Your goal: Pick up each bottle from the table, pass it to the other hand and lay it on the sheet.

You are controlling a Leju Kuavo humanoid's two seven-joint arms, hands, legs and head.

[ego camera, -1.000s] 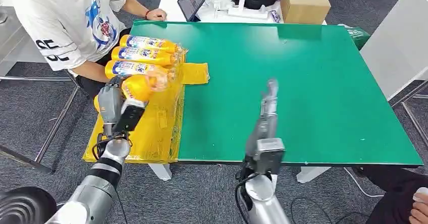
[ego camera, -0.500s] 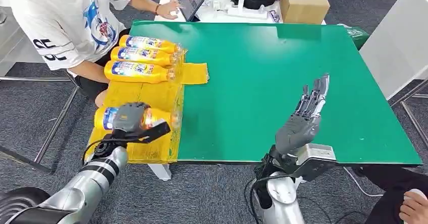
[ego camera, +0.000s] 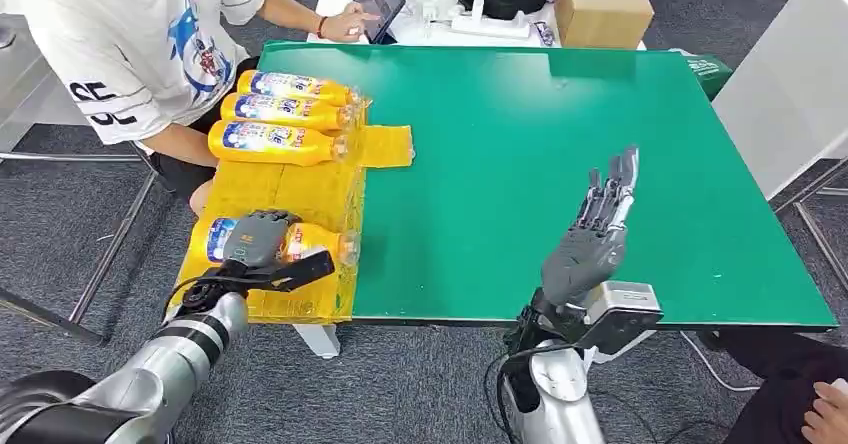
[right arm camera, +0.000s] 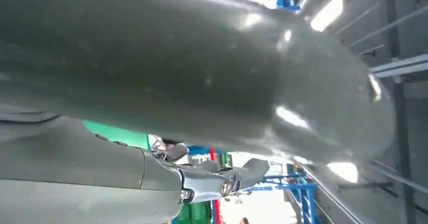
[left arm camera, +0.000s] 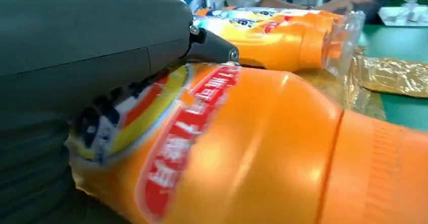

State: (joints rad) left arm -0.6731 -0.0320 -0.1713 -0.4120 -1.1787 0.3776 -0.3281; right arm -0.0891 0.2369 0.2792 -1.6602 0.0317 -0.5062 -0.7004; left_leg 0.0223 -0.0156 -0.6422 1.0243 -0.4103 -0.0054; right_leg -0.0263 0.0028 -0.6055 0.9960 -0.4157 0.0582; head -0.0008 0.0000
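Green table point(ego camera: 560, 164) carries a yellow sheet point(ego camera: 300, 194) along its left edge. At the sheet's far end three bottles point(ego camera: 275, 114) lie in a row, likely laid there to fill it in order. At the sheet's near end the left hand point(ego camera: 262, 241) is releasing a fourth bottle point(ego camera: 310, 240), lying flat. Right of the sheet, the right hand point(ego camera: 590, 234) hovers, fingers spread, empty.

Head view looks down over the table point(ego camera: 600, 164); both wrist views sit close behind their hands.
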